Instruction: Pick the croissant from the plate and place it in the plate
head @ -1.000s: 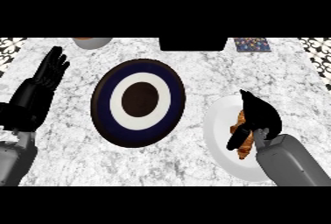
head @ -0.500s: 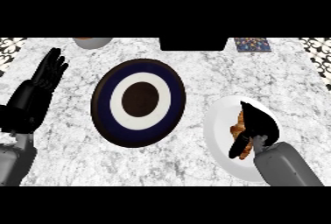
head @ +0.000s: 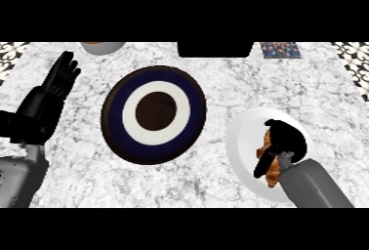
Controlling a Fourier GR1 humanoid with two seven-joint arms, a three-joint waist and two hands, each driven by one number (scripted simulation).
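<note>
Right hand (head: 287,141) is down on the white plate (head: 243,136) at the right side of the counter (head: 216,180), and its black fingers and thumb are curled over the croissant (head: 272,168). The croissant lies on that white plate, a brown strip showing along the left of the hand and poking out below it, beside the grey forearm. Most of the pastry is hidden under the hand, so whether it has lifted clear of the plate or is touching it is hard to tell from this steep angle.

Over in the middle of the counter sits the dark plate (head: 153,115), ringed navy, white and brown at its centre, well apart from the white plate and with nothing on it. The marble counter shows between the two.

Left hand (head: 52,95) shows at the left edge, fingers straight and pointing up the view, holding nothing, resting near the counter's edge.

Along the far side there is a pale bowl (head: 101,47) at upper left, partly cut off, a black object (head: 215,49) at top centre, and a small patterned item (head: 281,50) to its right.
</note>
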